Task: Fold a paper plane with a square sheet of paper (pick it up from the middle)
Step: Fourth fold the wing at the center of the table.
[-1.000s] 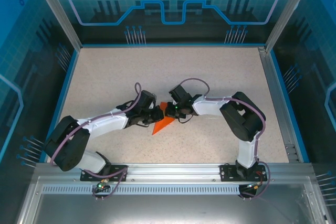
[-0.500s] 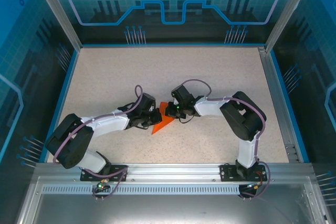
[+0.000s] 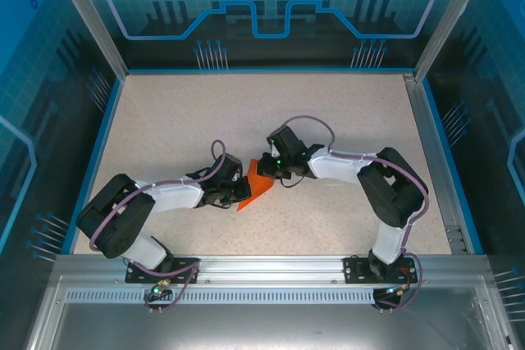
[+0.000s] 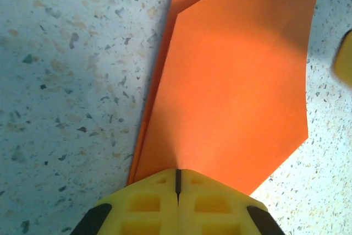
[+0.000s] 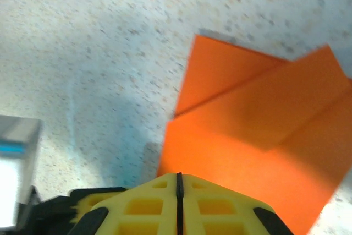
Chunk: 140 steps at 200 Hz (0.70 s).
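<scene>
Speckled counter [image 3: 164,120] inside blue walls. Left end effector [image 3: 243,190] squeezed shut, nipping one edge of the square sheet of paper [image 3: 257,188]. Lies mid-counter, right between both arms. Right end effector [image 3: 267,171] squeezed shut too, raised above the paper. Could rip or crumple if tugged; could slip out and spoil the fold. Looks bright orange, thin, folded into a pointy wedge with layered flaps.

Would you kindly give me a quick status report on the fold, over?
Left gripper shut, tip on orange paper. Right gripper shut, tip above it. Paper a creased wedge, flat on table. Nothing blocking.
</scene>
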Motion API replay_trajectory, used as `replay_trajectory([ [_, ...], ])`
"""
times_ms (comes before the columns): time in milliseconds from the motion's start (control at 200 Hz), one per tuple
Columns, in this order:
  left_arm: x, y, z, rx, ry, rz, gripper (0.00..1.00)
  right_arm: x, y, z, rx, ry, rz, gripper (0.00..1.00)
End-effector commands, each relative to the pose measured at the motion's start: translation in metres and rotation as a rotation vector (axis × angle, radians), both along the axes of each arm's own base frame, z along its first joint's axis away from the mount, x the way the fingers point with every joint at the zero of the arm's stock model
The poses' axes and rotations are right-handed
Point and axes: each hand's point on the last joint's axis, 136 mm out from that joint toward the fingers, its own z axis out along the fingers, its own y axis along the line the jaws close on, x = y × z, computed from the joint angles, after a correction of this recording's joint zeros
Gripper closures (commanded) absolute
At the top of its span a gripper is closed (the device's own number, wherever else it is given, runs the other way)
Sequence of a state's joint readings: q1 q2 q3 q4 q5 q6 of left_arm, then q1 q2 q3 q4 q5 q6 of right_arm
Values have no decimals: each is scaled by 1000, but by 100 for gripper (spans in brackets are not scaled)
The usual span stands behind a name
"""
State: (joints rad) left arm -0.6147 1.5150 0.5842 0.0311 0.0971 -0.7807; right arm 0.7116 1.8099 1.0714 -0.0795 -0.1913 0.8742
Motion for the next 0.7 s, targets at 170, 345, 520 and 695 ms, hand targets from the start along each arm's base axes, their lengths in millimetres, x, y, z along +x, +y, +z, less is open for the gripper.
replay_trajectory([
  [170,-18,10,-17,74,60,-39,96,11,-4,-31,-35,56,-14,92],
  [345,-22,14,-16,88,62,-47,96,11,-21,-53,-85,89,-51,92],
  [520,-27,18,-19,111,76,-61,96,10,-46,-75,-107,117,-108,93],
  [695,-35,23,-27,124,102,-64,96,19,-55,-67,-62,94,-135,92],
])
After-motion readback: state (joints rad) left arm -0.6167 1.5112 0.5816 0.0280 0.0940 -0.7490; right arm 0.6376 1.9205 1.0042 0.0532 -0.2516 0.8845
